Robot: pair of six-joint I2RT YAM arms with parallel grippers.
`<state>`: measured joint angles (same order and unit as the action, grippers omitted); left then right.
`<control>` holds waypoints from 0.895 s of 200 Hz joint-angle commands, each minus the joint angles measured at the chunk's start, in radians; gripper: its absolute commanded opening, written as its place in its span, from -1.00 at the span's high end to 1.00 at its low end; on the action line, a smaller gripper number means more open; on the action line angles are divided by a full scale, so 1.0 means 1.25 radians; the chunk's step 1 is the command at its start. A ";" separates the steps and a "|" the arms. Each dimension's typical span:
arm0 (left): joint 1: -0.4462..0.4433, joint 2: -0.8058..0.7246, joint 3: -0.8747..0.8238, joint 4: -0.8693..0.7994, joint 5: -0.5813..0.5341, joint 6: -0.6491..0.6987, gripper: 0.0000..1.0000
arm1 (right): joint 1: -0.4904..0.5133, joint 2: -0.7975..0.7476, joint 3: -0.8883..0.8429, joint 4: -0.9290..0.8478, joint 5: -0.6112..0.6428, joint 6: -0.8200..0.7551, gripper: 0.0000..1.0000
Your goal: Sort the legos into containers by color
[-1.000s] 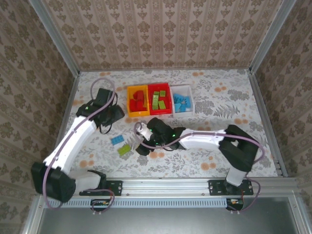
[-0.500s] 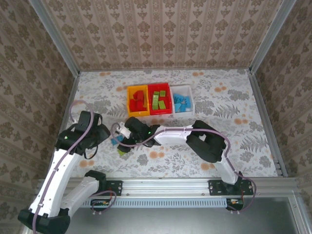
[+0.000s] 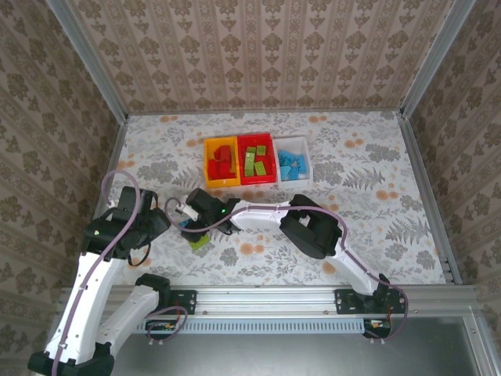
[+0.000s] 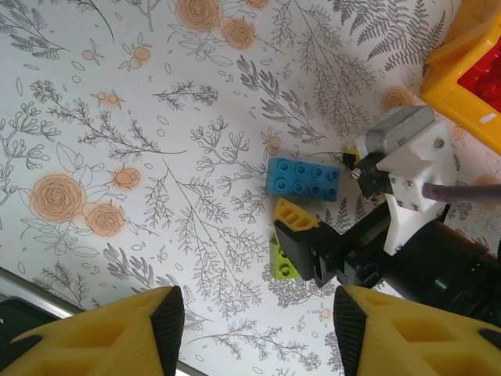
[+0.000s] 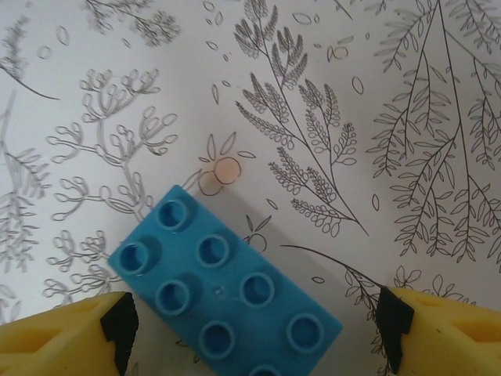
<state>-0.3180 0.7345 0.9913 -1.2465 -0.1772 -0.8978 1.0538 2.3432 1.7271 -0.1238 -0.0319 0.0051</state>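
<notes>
A light blue lego (image 5: 223, 301) lies flat on the floral table between the spread fingers of my right gripper (image 5: 254, 337), which is open and low over it. The left wrist view has the same blue lego (image 4: 305, 178) with a lime green lego (image 4: 283, 262) just beside it, partly under the right gripper's finger (image 4: 296, 215). My left gripper (image 4: 258, 329) is open, holds nothing and hangs above the table left of both legos. From above, the right gripper (image 3: 188, 222) reaches far left, over the blue lego.
Three bins stand in a row at the back: a yellow-orange bin (image 3: 210, 162) with red legos, a red bin (image 3: 257, 141) with green legos, and a white bin (image 3: 306, 160) with blue legos. The yellow-orange bin's corner (image 4: 462, 86) lies close to the right arm.
The right arm has stretched further left and now has its gripper over the blue lego. The left arm has drawn back toward the near left.
</notes>
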 commanded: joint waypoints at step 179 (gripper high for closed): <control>0.014 -0.018 -0.015 0.064 0.073 0.043 -0.13 | -0.033 -0.129 -0.018 -0.037 0.092 0.060 0.55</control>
<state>-0.3119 0.7177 0.9981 -1.2255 -0.1314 -0.8749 1.0409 2.3425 1.7836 -0.2199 0.0685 0.0826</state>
